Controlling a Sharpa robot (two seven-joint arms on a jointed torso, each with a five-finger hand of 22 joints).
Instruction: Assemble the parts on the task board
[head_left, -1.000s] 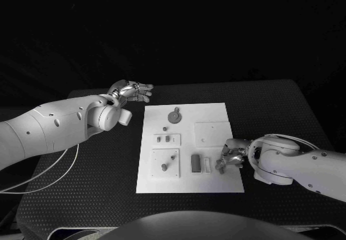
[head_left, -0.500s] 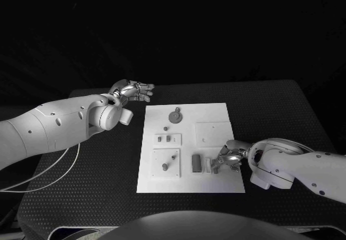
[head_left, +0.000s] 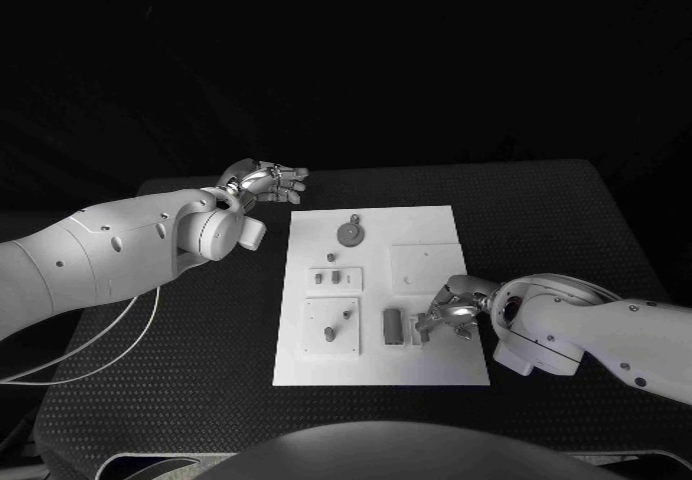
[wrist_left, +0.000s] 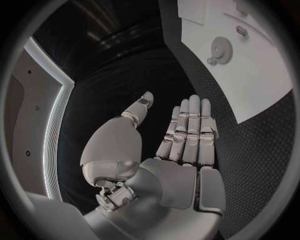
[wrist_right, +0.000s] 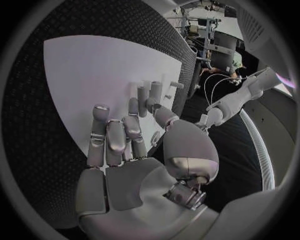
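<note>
At the task board's four o'clock edge, right hand hovers by upright parts, fingers closed on a small grey part. Left hand at ten o'clock over the desk, flat, empty.

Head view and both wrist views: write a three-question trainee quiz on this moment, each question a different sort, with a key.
1. True or false: the left hand rests on the task board.
2. Which hand is over the board's near right part? A) left B) right hand
3. Fill in: the round gear-like part lies at the board's ___ end, far or near.

Key: 1 false, it is off the board's far left corner, holding nothing; 2 B; 3 far.
</note>
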